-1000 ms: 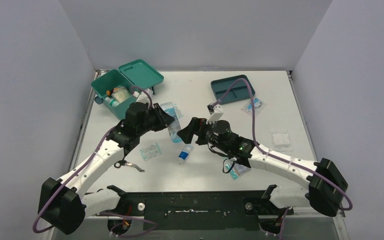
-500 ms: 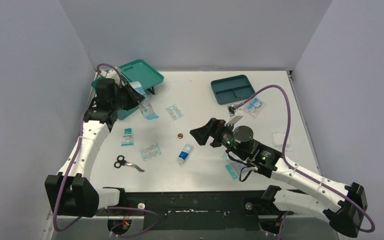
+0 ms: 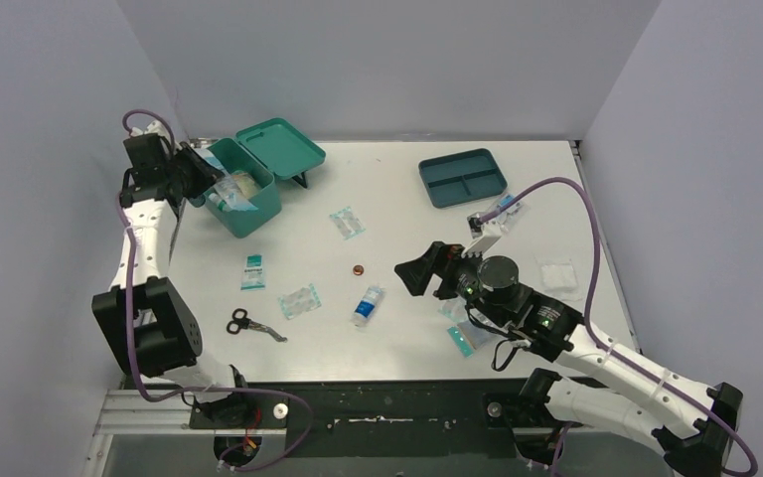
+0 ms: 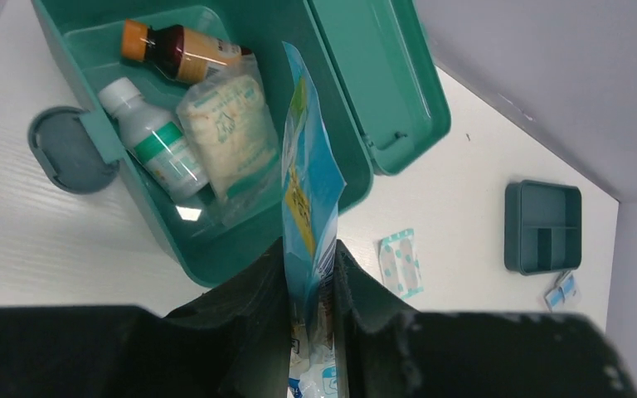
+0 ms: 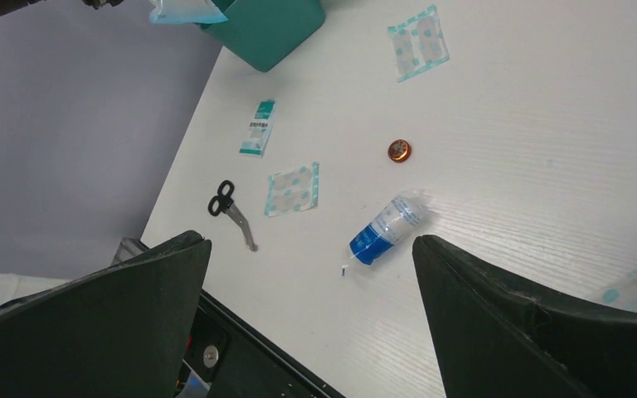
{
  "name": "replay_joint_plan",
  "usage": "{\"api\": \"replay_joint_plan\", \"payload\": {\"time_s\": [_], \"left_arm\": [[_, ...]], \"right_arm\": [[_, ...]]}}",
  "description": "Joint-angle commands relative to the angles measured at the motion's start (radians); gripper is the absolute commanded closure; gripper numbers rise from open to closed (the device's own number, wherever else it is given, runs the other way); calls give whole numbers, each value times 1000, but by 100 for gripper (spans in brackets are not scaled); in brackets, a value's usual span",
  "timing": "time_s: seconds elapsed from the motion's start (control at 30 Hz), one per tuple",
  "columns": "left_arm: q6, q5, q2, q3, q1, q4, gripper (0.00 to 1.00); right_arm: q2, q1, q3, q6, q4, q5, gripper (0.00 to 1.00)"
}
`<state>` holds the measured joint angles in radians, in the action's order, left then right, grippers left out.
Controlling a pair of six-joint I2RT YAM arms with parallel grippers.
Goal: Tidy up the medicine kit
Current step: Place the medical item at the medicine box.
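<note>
The medicine kit stands open at the back left, its lid lying flat behind it. In the left wrist view the kit holds a brown bottle, a white bottle and a gauze packet. My left gripper is shut on a blue packet and holds it over the kit's left edge. My right gripper is open and empty above the table's middle, with a blue-and-white tube below it.
Loose on the table are scissors, a sachet, two plasters, a small orange cap and the tube. A dark divided tray sits at the back right, with a packet and gauze nearby.
My left arm has swung from the table's middle to the back left, carrying the blue packet to the kit. My right arm has drawn back to the right, still open.
</note>
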<state>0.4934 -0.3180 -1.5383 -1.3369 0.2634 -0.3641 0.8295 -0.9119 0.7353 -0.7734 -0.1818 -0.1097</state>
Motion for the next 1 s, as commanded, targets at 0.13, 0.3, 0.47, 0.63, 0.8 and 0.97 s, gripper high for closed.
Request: {"api": "replay_joint_plan", "payload": {"time_s": [0.13,0.3,0.47,0.63,0.8,0.97], "left_arm": [[42,-33,-121,-146,51,98,81],[109,-51,-212,-194,57,168,81],[133,-71,-311,-250,57,198,81],[143,-77,-376,-302,57,193,81],[170,-90,-403,-297,49,218,81],[181,-82,-411,-263,30,239,81]], "right_arm": [[19,-9,52,18,2,-56,0],[53,-8,89,31,-19,-60,0],[61,-10,92,26,-10,-66,0],[69,-10,96,28,-9,-75,0],[75,-8,94,35,-9,-81,0],[67,-8,97,40,-25,-90,0]]}}
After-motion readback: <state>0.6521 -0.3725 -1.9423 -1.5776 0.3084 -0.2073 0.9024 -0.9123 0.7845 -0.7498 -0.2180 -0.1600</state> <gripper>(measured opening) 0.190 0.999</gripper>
